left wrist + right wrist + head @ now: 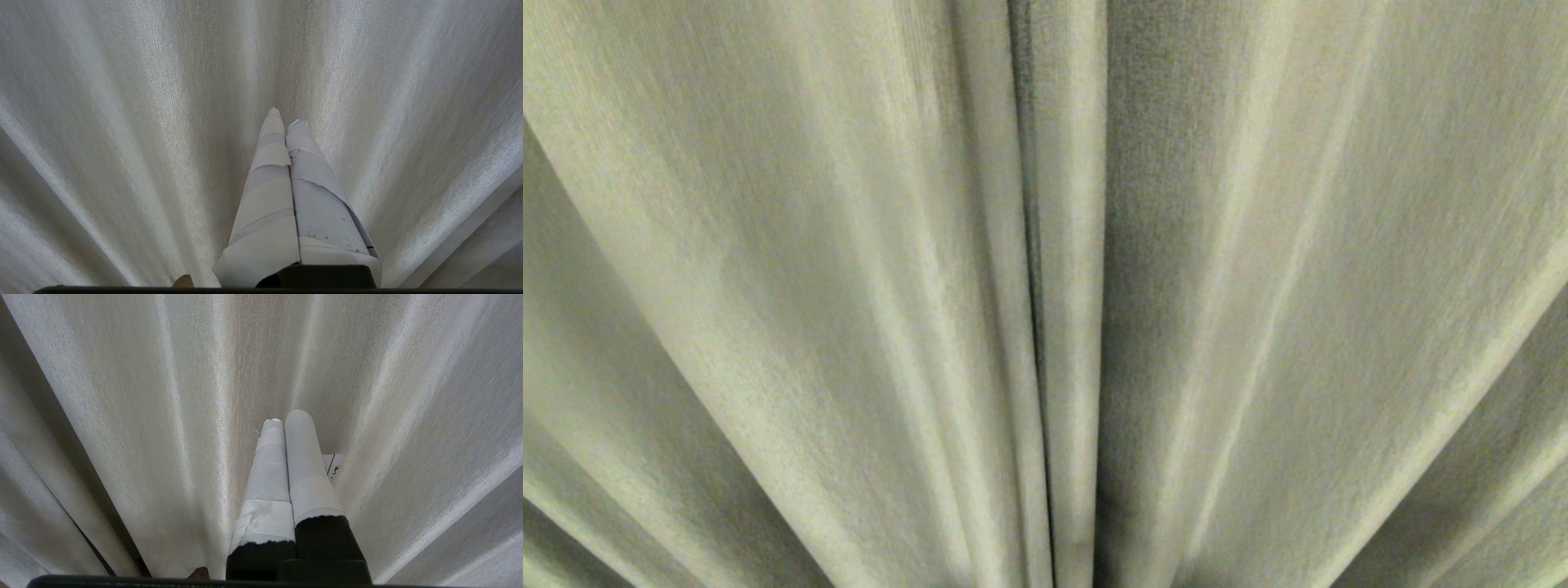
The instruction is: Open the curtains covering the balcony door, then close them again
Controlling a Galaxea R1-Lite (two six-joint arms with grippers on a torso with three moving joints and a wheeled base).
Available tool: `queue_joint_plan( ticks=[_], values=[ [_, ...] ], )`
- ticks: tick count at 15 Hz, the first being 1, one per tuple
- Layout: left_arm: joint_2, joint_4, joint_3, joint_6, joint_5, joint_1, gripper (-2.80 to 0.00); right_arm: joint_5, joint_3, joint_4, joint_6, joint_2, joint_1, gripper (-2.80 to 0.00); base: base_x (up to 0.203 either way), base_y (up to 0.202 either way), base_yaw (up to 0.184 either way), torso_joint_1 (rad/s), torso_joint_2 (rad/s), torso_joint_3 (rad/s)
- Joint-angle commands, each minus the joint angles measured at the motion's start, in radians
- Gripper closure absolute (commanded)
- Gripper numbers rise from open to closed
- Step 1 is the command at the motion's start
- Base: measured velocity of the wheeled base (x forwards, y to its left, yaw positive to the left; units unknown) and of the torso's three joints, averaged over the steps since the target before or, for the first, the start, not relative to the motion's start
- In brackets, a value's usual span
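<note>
The curtains (849, 286) are seen drawn, hanging just beyond the clenched, empty fingertips of the left gripper (286, 118) and right gripper (286, 418), so both steps appear undone.

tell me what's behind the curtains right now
Nothing behind them shows. The curtains fill the head view in closed pleats; only a dark fold line runs down the middle. No door, glass or handle is visible, all covered by fabric.
</note>
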Motion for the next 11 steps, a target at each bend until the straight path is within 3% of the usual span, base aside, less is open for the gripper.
queue_joint_plan(
  ticks=[1, 11],
  values=[
    [0.000, 0.000, 0.000, -0.001, 0.000, 0.000, 0.00, 0.000, 0.000, 0.000, 0.003, 0.000, 0.000, 0.00, 0.000, 0.000, 0.000, 0.000, 0.00, 0.000],
    [0.000, 0.000, 0.000, -0.001, 0.000, 0.000, 0.00, -0.012, 0.000, 0.000, 0.044, 0.000, 0.000, 0.00, 0.000, 0.000, 0.000, 0.000, 0.00, 0.000]
  ],
)
